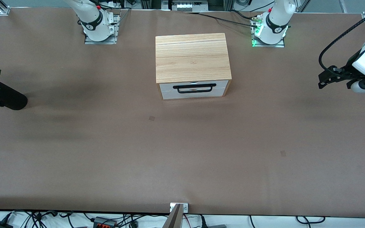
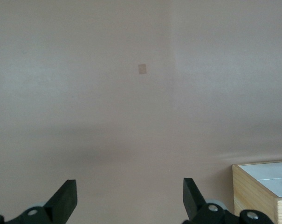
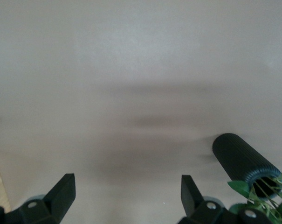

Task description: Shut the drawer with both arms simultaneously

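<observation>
The drawer (image 1: 192, 90) has a white front and a black bar handle (image 1: 194, 88). Its front looks about flush with the light-wood box (image 1: 192, 57) in the middle of the table. My left gripper (image 1: 323, 79) is open and empty, up in the air over the left arm's end of the table. In the left wrist view its fingers (image 2: 66, 196) stand wide apart over bare table, with the drawer's white front (image 2: 271, 171) at the edge. My right gripper (image 3: 127, 183) is open and empty over bare table near a black vase; it is out of the front view.
A black ribbed vase (image 1: 3, 97) with a red flower and green leaves stands at the right arm's end of the table; it also shows in the right wrist view (image 3: 243, 161). The arm bases (image 1: 95, 23) stand beside the box at the table's top edge.
</observation>
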`<state>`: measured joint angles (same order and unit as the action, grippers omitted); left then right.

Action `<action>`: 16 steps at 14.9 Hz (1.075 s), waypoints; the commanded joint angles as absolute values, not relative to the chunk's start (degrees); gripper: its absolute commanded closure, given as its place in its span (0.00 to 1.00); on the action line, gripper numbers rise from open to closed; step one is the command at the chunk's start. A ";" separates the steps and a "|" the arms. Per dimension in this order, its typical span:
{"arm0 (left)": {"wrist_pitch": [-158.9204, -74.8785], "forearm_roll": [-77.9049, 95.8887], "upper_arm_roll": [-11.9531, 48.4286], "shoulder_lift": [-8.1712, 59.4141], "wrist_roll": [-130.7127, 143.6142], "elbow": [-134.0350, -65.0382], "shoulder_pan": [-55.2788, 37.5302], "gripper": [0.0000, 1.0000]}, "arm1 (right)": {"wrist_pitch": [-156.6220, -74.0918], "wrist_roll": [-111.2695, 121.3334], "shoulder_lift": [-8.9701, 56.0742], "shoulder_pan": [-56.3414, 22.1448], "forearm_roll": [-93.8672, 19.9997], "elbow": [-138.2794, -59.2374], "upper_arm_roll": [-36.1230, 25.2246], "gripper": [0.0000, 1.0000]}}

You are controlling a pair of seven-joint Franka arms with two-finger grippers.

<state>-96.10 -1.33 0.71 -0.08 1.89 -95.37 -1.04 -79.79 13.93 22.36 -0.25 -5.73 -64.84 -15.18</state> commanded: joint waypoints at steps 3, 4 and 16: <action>-94.04 -0.53 0.53 0.88 0.70 -93.25 -1.05 0.00 | -93.14 16.79 4.33 -0.44 -0.89 -92.25 -11.00 0.00; -93.96 -0.53 0.53 0.88 0.79 -93.16 -1.23 0.00 | -94.12 16.79 3.52 -0.53 1.12 -93.94 -9.16 0.00; -93.25 -0.62 0.79 0.97 0.97 -92.46 -1.85 0.00 | -99.67 15.65 -1.76 2.90 3.43 -102.66 -1.14 0.00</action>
<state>-95.07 -1.33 0.85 0.11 1.84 -94.48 -1.77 -98.49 16.07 0.18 1.43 2.94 -100.98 -2.38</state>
